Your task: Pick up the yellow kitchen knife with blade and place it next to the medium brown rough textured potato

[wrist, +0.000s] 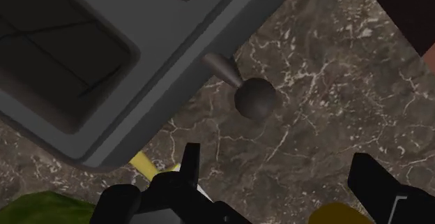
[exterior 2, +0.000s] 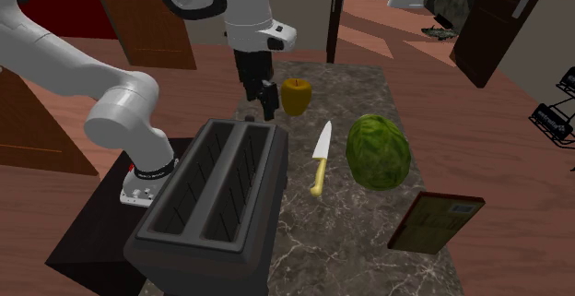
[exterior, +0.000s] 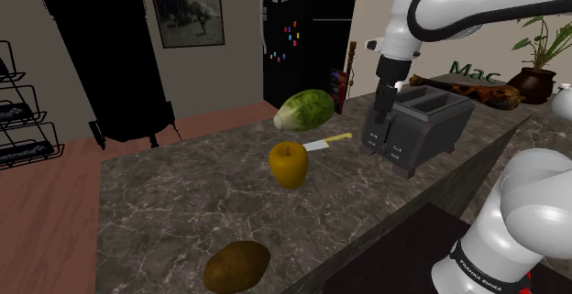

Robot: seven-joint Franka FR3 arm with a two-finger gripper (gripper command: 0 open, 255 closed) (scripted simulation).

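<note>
Overhead, the pincer [wrist: 276, 165] hangs wide open and empty just off the toaster [wrist: 139, 55], the knife [exterior 2: 320, 156] apart on open counter [exterior: 165, 201].

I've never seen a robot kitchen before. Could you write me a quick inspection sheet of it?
Surface: dark marbled counter.
Job's things: yellow-handled knife lying flat between toaster and cabbage; brown potato apart, near the counter's edge.
Clutter: the grey toaster, the green cabbage, yellow apple, book.
Gripper: open, empty, over the toaster's lever.
Cables: nothing seen.
Surroundings: wooden floor, framed picture.
</note>
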